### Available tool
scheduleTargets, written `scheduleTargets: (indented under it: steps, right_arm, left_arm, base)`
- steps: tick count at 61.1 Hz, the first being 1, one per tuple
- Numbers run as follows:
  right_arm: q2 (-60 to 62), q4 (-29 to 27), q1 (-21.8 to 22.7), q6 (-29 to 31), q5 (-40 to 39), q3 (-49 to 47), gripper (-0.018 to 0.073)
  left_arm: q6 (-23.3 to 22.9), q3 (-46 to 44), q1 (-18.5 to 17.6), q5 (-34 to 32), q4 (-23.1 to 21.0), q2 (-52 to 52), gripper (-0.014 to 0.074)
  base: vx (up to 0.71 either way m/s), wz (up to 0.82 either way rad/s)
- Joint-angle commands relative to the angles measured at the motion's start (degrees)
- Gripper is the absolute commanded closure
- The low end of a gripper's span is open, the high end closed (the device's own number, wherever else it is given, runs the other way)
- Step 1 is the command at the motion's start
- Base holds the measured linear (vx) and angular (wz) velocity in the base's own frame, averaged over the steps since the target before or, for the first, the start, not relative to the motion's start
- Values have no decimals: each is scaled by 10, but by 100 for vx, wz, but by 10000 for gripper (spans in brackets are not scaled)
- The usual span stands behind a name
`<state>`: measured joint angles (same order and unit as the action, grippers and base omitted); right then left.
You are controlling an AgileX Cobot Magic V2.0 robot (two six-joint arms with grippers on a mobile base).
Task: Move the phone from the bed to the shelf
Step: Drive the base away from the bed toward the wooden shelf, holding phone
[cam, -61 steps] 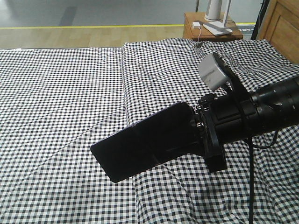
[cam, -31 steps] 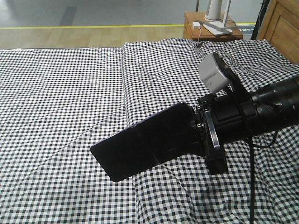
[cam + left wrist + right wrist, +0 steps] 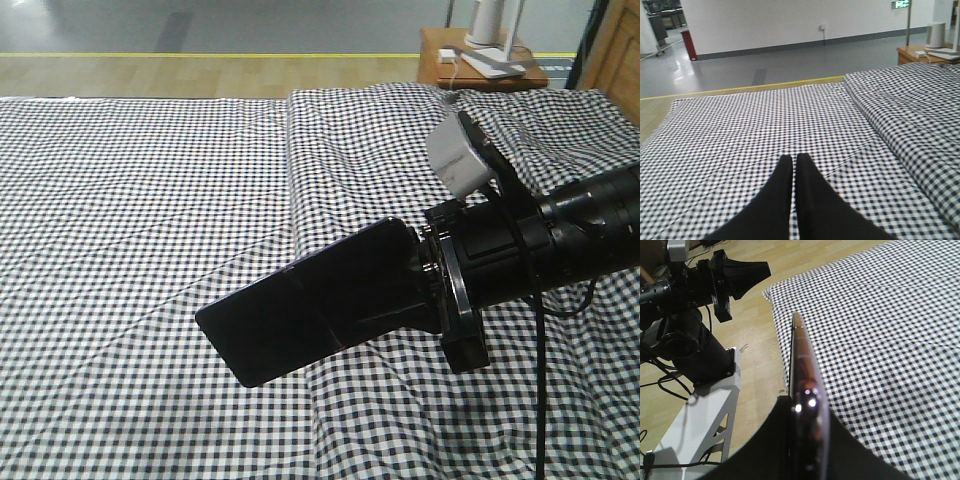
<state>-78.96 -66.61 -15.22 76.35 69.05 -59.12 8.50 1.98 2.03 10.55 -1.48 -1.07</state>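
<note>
Reaching in from the right of the front view, the right gripper [image 3: 418, 282] is seen clenched on one end of the phone [image 3: 305, 318]. The phone is held off the bed [image 3: 130, 200], with its glossy black face turned to the camera and its free end slanted down to the left. A grey wrist camera [image 3: 462, 152] is mounted above the gripper, and an orange-brown nightstand [image 3: 482, 68] is seen past the bed's far corner.

From the left wrist, the left gripper [image 3: 791, 161] is shown with its two black fingers pressed together on nothing, above the checked cloth (a raised fold is seen on the right).

From the right wrist, the phone is seen edge-on, pinched between dark fingers [image 3: 765, 445]. The bed's edge and a wooden floor [image 3: 760, 335] are seen below.
</note>
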Motion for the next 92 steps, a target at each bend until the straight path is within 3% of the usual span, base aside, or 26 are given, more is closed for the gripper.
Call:
scheduleTargets:
  steps: [1, 92]
  right_arm:
    - [19, -45, 0, 8, 37, -16, 562]
    - [19, -45, 0, 8, 39, -16, 562]
  left_arm:
    - [-3, -13, 2, -42, -5, -3, 595]
    - [-3, -13, 2, -42, -5, -3, 595]
  base:
    - [-7, 26]
    - [-12, 47]
